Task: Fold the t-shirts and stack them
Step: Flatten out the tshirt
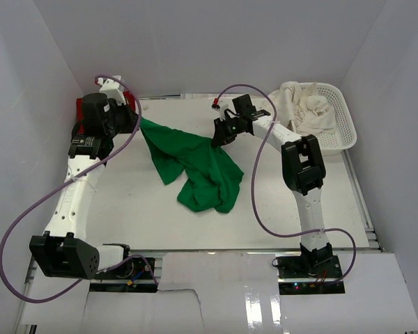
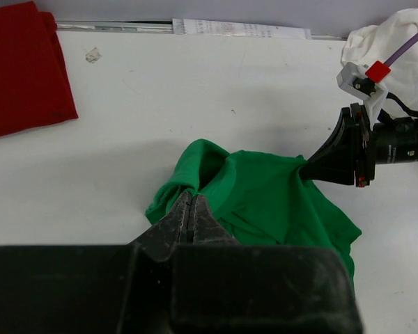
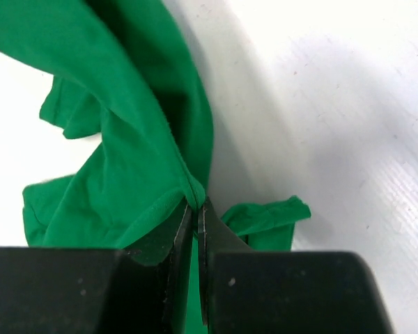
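Overhead, my left gripper and right gripper were each pinched shut on the green t-shirt, which was lifted between them over the middle of the table. Its held edge ran left to right, and its long axis trailed diagonally toward the near right, the low end crumpled on the surface. I judged little done: a red t-shirt lay at the far left, perhaps folded, and cream t-shirts waited in the basket. From my left wrist, my fingers were pressed together on a bunched green fold, with cloth stretching to the other gripper. From my right wrist, my jaws clamped a green edge, the rest draping leftward.
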Robot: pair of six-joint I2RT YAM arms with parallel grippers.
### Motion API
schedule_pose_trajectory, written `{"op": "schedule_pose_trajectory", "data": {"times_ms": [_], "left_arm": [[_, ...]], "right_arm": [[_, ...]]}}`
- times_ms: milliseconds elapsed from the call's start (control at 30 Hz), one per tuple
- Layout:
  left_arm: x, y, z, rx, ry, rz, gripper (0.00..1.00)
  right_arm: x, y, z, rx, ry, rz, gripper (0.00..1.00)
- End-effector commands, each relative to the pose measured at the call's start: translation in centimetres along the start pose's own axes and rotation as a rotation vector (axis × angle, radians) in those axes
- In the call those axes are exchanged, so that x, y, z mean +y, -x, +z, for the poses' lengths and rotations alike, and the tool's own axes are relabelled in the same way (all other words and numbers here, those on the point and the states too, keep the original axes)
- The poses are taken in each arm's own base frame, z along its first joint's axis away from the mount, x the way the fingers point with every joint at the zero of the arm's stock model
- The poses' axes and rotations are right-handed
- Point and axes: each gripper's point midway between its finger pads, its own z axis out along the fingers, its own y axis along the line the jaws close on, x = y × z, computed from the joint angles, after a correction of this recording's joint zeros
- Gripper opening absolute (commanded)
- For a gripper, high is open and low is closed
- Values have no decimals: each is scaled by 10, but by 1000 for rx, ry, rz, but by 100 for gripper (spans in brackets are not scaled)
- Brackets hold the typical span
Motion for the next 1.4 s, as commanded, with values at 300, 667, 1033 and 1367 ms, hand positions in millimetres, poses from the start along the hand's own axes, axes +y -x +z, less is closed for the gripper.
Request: {"op": "schedule_pose_trajectory", "data": {"times_ms": [300, 667, 1033, 1367], "left_arm": [[-38, 61, -29, -104, -136, 4, 0], [-46, 62, -30, -112, -185, 13, 0], [-35, 43, -35, -68, -125, 20, 0], [-31, 33, -29, -36, -121, 24, 0]], "right_arm": [[3, 58, -62, -159, -65, 7, 8], [20, 151, -142, -315, -196, -68, 8], [117, 28, -36, -24, -51, -37, 8], [133, -39, 5, 88, 67, 60, 13]]}}
